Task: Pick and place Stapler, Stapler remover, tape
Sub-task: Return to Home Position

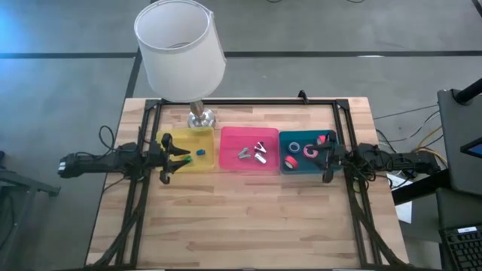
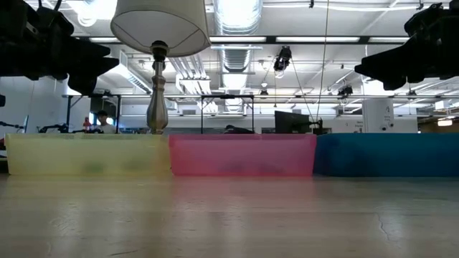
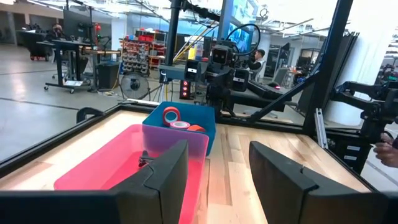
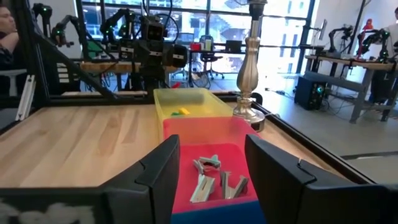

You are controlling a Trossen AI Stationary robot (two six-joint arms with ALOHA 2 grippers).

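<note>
Three trays stand in a row on the wooden table: yellow (image 1: 197, 140), pink (image 1: 248, 170) and teal (image 1: 285, 153). The tape rolls lie in the teal tray, red ones (image 1: 309, 151) (image 1: 291, 162) (image 1: 322, 140) and a blue one (image 1: 295, 147); some show in the left wrist view (image 3: 171, 114). Silvery staple removers (image 1: 261, 156) (image 4: 208, 177) lie in the pink tray. Small green (image 1: 186, 160) and blue (image 1: 201, 151) blocks lie in the yellow tray. My left gripper (image 1: 184, 156) (image 3: 217, 174) hangs open above the yellow tray. My right gripper (image 1: 325, 158) (image 4: 211, 171) hangs open over the teal tray's right end.
A table lamp stands just behind the yellow tray, on its silver base (image 1: 201, 117) (image 4: 249, 109), with its white shade (image 1: 179, 45) high above. A black frame (image 1: 248, 102) runs round the table. Bare wood (image 1: 241, 218) lies toward the near edge. People show in the room beyond.
</note>
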